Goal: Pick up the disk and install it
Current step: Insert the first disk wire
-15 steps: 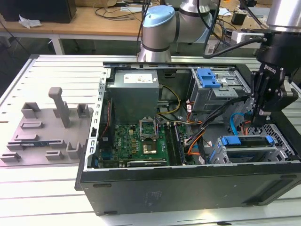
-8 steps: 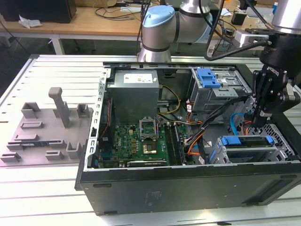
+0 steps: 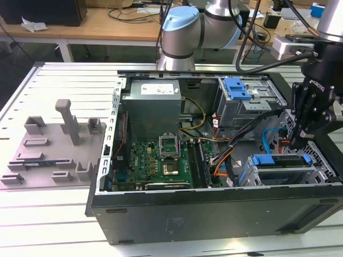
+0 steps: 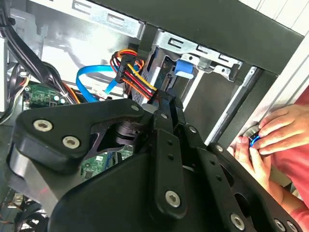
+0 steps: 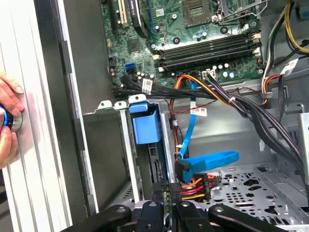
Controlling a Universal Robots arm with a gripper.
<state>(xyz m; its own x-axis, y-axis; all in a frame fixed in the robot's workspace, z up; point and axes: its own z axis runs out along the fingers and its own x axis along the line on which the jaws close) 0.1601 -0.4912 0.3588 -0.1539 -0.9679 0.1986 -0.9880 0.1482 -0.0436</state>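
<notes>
Disk [image 3: 281, 160] w/ blue carrier sits in lower drive cage [image 3: 316, 160] of the open PC case [image 3: 214, 214], at the exterior view's right, just beside the power cable plug [image 5: 195, 186]. Gripper [image 3: 296, 140] hangs right at disk's cabled end, jaws closed on the power cable plug afaict. Looks like the power plug-in step: press square onto disk's socket w/o tilt, tips on connector, clear of blue data lead [image 5: 207, 159]; person's hand [image 5: 7, 121] on button at counter edge.
</notes>
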